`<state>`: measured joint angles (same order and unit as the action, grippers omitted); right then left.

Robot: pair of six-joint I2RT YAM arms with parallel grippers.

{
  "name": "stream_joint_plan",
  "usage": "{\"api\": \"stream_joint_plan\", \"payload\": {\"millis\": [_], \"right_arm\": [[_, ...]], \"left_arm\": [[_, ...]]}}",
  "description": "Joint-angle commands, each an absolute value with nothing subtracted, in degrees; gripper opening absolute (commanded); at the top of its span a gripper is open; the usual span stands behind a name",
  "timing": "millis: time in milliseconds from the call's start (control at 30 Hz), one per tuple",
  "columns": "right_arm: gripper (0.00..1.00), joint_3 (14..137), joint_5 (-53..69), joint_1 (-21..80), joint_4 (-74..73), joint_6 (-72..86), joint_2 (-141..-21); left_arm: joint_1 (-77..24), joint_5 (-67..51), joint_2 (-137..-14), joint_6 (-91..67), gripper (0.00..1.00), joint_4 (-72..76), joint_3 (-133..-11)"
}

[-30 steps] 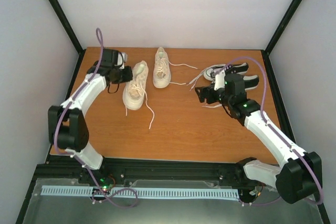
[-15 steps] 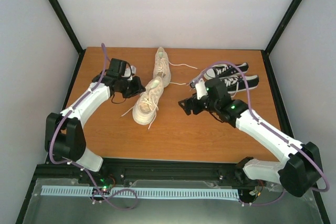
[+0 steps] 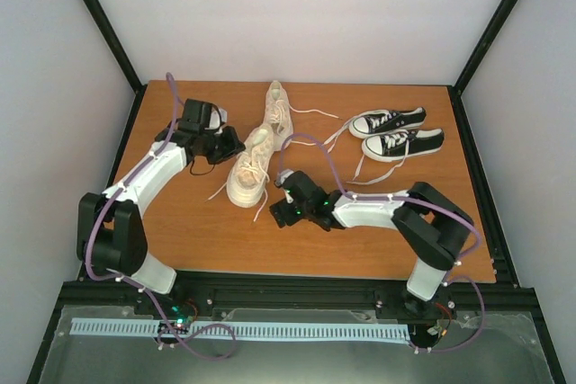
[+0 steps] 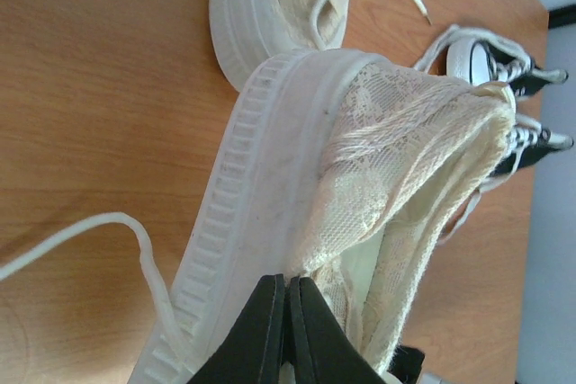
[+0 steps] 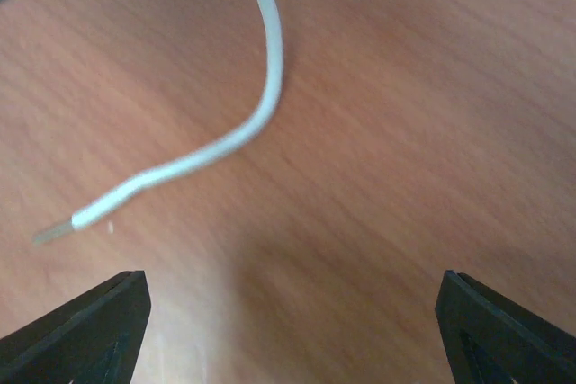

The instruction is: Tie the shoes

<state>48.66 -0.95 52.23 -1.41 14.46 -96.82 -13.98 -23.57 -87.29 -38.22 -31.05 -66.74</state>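
Orange-brown wood of the table [image 3: 198,240] carries everything, with pale walls around it. One cream shoe [image 3: 250,168] lies left of the middle, its toe toward the near edge. Its mate [image 3: 277,114] rests at the far edge, and the two are touching or almost touching there (I cannot tell which).

At the heel of the nearer shoe, the left gripper [image 4: 286,292] is pinched tight on the fabric rim. I judge that this hold is meant to anchor the shoe, so it does not slide when a lace is pulled. From the left wrist the sole looks rolled a little to its side.

Just right of the toe, the right gripper [image 5: 290,299] hangs low over the wood, its jaws spread wide and holding nothing. A loose lace [image 5: 256,114] ends just beyond them, so the wide opening is probably prepared to take this end.

Black sneakers [image 3: 396,132] stand well apart near the far right corner, outside the work. No knot is made yet.
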Motion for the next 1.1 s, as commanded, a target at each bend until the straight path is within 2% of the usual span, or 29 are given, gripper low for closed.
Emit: {"api": "stream_joint_plan", "payload": {"millis": [0, 200, 267, 300, 433, 467, 533, 567, 600, 767, 1067], "right_arm": [[0.89, 53.84, -8.85, 54.81, 6.49, 16.95, -102.34], [0.86, 60.85, -8.21, 55.16, 6.42, 15.97, -110.67], [0.82, 62.93, -8.75, 55.25, 4.92, 15.49, -113.34], [0.78, 63.86, -9.36, 55.28, 4.05, 15.44, -114.59], [0.43, 65.58, -11.31, 55.28, 0.99, 15.53, -117.13], [0.38, 65.26, -11.48, 55.28, 0.40, 15.67, -117.07], [0.21, 64.06, -12.31, 55.28, -0.63, 16.17, -115.86], [0.07, 63.02, -13.25, 55.28, -1.11, 16.69, -114.67], [0.03, 61.82, -14.77, 55.22, -1.67, 17.37, -113.23], [0.03, 54.08, -18.79, 53.47, -3.89, 19.83, -102.68], [0.03, 41.98, -20.40, 45.33, -11.81, 22.28, -77.99]], "left_arm": [[-10.61, -23.09, -86.64, -39.15, 0.01, -24.50, -67.80], [-8.76, -23.35, -88.33, -38.07, 0.01, -23.91, -65.25], [-8.34, -23.37, -88.79, -37.84, 0.01, -23.80, -64.90], [-8.16, -23.27, -88.93, -37.69, 0.01, -23.73, -64.79], [-7.40, -22.79, -88.56, -37.04, 0.01, -23.24, -64.22], [-7.31, -22.51, -88.39, -36.86, 0.01, -23.16, -64.02], [-7.27, -22.40, -88.26, -36.72, 0.01, -23.06, -63.62], [-7.27, -22.48, -88.31, -36.82, 0.01, -23.03, -63.39], [-7.29, -22.87, -88.47, -37.16, 0.01, -22.80, -63.11], [-8.46, -25.34, -89.32, -39.69, 0.01, -21.31, -60.75], [-19.91, -26.09, -90.30, -46.05, 0.01, -14.24, -56.85]]}}
